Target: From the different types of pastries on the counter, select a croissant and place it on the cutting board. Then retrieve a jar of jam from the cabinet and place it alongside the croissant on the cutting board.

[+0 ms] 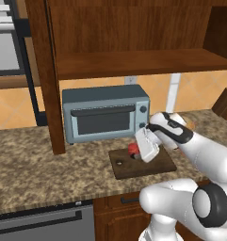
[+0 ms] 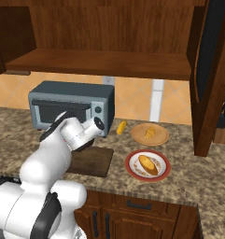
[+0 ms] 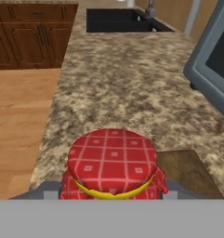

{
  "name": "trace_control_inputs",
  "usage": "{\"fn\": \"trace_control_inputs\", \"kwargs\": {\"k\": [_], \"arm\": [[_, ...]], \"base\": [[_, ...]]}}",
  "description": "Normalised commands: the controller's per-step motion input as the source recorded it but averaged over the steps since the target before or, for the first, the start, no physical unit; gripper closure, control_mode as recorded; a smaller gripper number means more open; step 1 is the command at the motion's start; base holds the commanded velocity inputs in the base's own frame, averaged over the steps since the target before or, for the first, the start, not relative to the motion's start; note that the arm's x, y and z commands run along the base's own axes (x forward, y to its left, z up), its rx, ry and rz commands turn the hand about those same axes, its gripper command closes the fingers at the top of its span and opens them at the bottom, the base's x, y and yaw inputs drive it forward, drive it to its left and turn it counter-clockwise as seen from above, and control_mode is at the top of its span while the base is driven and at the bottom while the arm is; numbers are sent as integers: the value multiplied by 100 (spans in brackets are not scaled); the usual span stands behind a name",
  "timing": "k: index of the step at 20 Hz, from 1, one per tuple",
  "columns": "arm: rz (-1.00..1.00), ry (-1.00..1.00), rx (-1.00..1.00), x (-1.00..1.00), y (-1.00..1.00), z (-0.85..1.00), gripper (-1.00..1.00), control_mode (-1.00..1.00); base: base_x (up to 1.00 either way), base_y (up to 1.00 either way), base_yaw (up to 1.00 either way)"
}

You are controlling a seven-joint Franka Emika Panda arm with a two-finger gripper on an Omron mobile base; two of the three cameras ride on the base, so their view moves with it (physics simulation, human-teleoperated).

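Where board (image 1: 142,165) ends, open counter (image 1: 39,164).

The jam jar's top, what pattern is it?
Red-and-white checked cloth on the small red jam jar, tied with a yellow band; clearest in the hand view.

**Hidden and cut-off parts**

In the left base view the white hand covers most of the jam jar (image 1: 133,149) and part of the cutting board (image 1: 133,168). From the right base view the arm hides the board's (image 2: 91,161) left end. In the hand view the jar's (image 3: 111,162) lower part is cut off, fingertips showing on either side.
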Motion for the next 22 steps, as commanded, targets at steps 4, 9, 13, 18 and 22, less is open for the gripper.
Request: {"fn": "trace_control_inputs", "kwargs": {"k": [4, 9, 13, 18, 22], "arm": [[0, 0, 0, 0, 24, -27, 100, -100], [0, -4, 0, 30, 5, -44, 100, -100], [0, -6, 0, 70, -1, -40, 100, -100], [2, -3, 0, 44, -1, -51, 100, -100], [7, -3, 0, 11, 0, -60, -100, -100]], "base": [[0, 0, 0], [0, 0, 0], [0, 0, 0], [0, 0, 0], [0, 0, 0]]}}
